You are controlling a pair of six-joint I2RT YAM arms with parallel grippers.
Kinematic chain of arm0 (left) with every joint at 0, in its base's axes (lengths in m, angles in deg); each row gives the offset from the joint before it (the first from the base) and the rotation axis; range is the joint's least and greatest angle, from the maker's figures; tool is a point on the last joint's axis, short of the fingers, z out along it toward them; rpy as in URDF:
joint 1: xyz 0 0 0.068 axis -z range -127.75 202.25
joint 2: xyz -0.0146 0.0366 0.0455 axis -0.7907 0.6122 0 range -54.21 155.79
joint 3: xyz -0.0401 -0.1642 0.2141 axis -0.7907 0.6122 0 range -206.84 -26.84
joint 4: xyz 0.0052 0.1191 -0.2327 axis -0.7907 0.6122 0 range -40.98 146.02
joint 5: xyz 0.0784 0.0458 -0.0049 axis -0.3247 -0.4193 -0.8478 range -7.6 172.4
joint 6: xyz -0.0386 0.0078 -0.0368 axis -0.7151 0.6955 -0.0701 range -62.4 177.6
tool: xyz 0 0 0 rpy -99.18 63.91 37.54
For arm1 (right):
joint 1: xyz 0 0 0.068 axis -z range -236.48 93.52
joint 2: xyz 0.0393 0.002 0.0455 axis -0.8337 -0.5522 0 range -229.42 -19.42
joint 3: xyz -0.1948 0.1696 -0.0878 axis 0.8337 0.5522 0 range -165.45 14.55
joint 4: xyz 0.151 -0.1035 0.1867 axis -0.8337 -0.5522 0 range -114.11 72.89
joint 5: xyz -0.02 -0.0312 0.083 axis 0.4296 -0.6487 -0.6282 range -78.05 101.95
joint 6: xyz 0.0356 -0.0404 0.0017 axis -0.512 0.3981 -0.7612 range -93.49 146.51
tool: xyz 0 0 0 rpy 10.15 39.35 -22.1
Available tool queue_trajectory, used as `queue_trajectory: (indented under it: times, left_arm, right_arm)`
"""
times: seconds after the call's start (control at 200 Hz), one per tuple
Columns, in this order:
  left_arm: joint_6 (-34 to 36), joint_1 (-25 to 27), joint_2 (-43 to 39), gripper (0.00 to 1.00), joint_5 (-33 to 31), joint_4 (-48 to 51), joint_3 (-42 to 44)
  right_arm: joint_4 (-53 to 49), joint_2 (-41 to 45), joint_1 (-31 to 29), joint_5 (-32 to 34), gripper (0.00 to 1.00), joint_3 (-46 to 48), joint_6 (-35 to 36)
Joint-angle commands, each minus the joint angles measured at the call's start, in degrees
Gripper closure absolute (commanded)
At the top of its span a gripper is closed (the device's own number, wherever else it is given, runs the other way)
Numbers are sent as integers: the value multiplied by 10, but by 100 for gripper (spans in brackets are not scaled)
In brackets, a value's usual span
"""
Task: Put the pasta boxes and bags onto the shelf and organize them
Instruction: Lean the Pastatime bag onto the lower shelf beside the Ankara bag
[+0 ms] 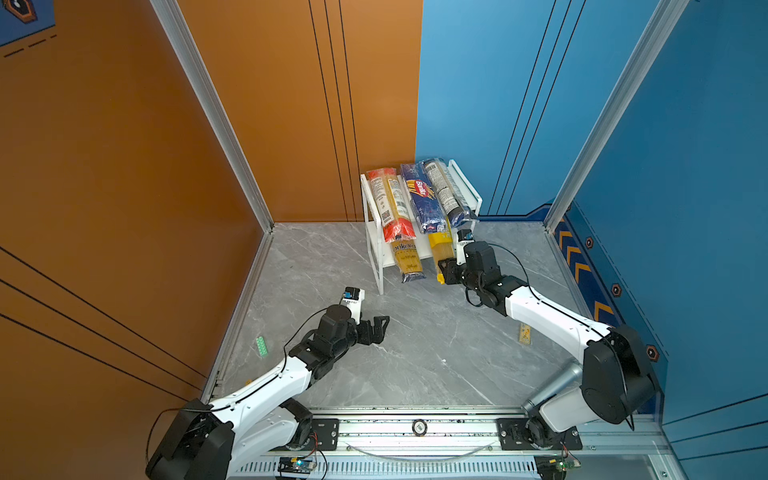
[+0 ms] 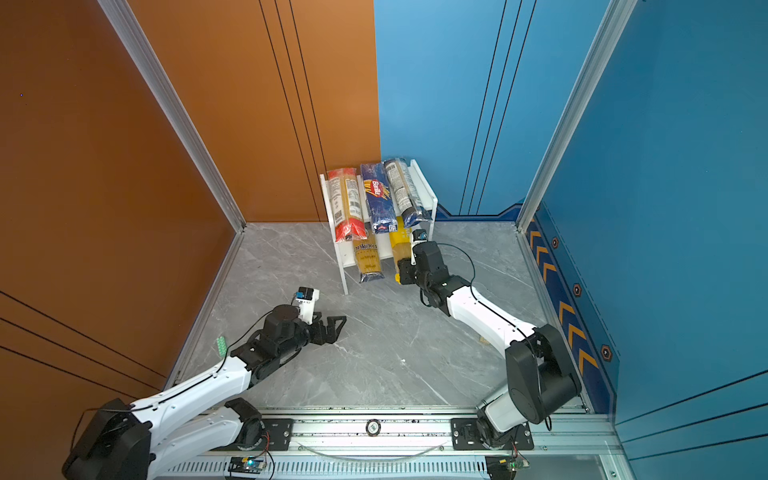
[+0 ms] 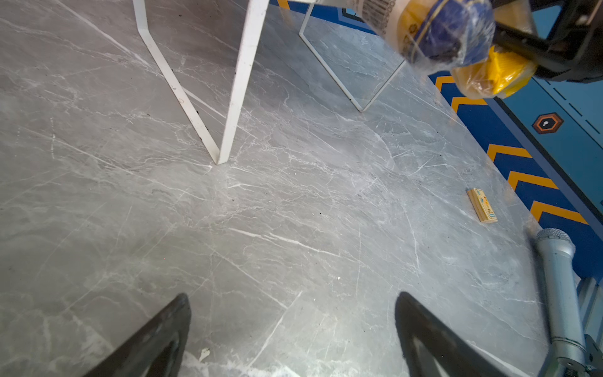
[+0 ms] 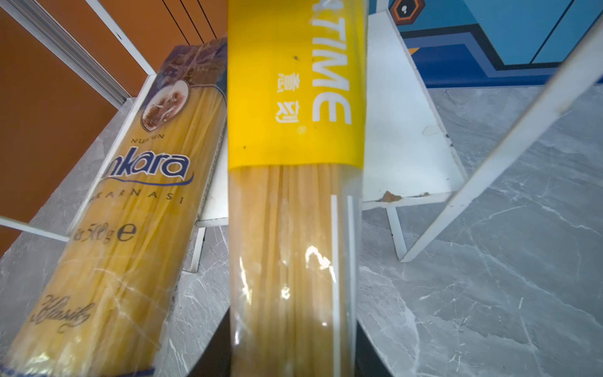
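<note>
My right gripper (image 1: 444, 271) is clamped on the near end of the bright yellow spaghetti pack (image 4: 293, 98). The wrist view shows the pack running straight out from between the fingers. From the grip it reaches forward over the lower board of the small white two-tier shelf (image 1: 379, 266), and its near end overhangs the board's front edge. I cannot tell whether its far part rests on the board.

Just to the left of that gripper, the blue-and-yellow spaghetti pack with an oval food picture lies on the same lower board, also overhanging the front and angled slightly away from the held pack.

Above and beyond the gripper, the top board carries three packs side by side: the red-ended clear pack (image 1: 390, 203), the dark blue Barilla pack (image 1: 422, 199) and the clear pack with a dark blue label (image 1: 446, 191).

My left gripper (image 1: 380, 328) is spread wide and empty. It hangs over the grey marbled table (image 1: 395, 365), well short of the shelf.
</note>
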Motion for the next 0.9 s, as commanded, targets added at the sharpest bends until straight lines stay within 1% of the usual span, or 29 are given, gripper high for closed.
queue_trajectory:
  times: [0.0,0.896]
  left_arm:
    - [5,-6,-3,2,3,-2,7]
    - [7,-7,-10,2,-3,0,11]
  right_arm:
    - [111,15,1,0,100,-29,-5]
    - [105,-14,7,-1,100,-61,5]
